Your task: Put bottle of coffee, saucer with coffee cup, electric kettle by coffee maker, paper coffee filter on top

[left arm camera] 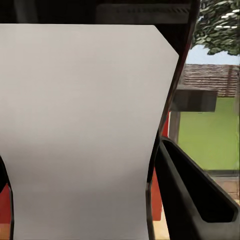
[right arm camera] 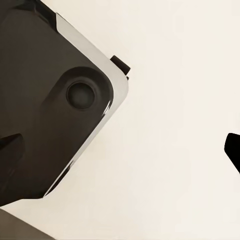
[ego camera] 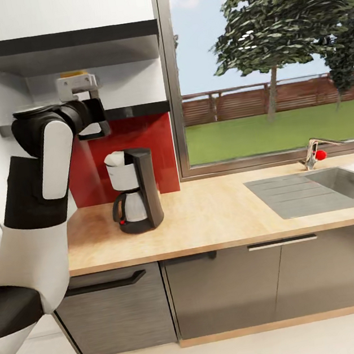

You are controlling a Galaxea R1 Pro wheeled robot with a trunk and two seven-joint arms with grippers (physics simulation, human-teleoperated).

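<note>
The coffee maker (ego camera: 136, 190) stands at the left end of the light-wood countertop (ego camera: 218, 219), against the red wall panel. On its top rests a white lump (ego camera: 115, 159) that looks like the paper coffee filter. My left arm is raised to the kitchen shelf (ego camera: 138, 110). There my left gripper (ego camera: 88, 114) is shut on the bottle of coffee (ego camera: 76, 86), whose yellow cap (ego camera: 73, 74) shows just above. The bottle's white label (left arm camera: 80, 130) sits between the black fingers (left arm camera: 195, 200). My right gripper (right arm camera: 120, 150) hangs open over pale floor. The saucer, coffee cup and electric kettle are out of view.
A steel sink (ego camera: 343, 182) with a faucet (ego camera: 315, 152) is set into the counter's right part. A dark upper shelf (ego camera: 65, 49) hangs close above the bottle. Grey cabinet fronts (ego camera: 229, 289) run below. My dark base (right arm camera: 45, 110) lies under the right gripper.
</note>
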